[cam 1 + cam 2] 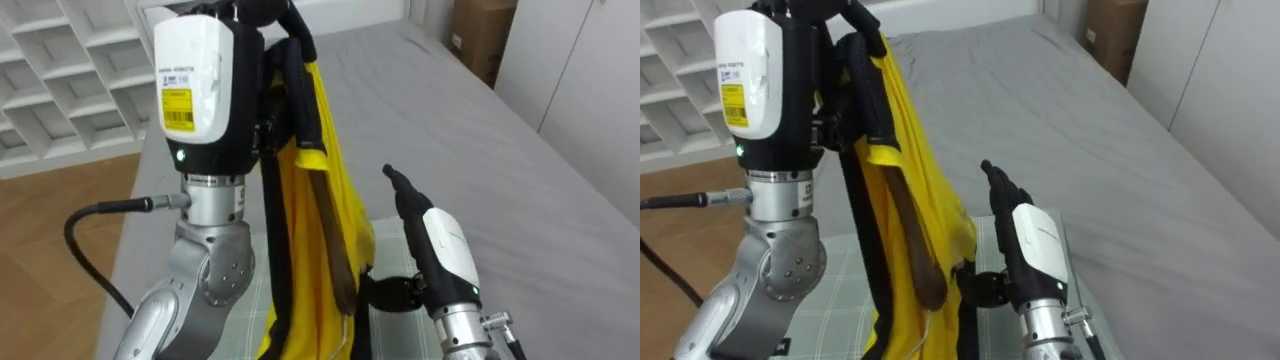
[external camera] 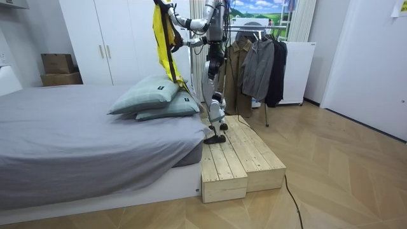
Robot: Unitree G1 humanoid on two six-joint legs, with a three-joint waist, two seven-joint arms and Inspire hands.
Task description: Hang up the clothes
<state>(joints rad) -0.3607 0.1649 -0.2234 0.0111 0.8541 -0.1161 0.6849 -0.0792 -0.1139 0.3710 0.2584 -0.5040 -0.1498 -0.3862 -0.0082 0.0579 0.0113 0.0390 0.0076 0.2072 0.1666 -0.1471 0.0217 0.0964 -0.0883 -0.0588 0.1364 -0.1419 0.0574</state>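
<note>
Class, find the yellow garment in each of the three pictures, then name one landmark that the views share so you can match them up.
Left eye view: the yellow garment hangs down the centre, from near the top to the bottom edge.
Right eye view: it hangs left of centre, again running down to the bottom edge.
Room view: it is at the top, left of centre, raised above the pillows.
Shared landmark: the grey bed.
</note>
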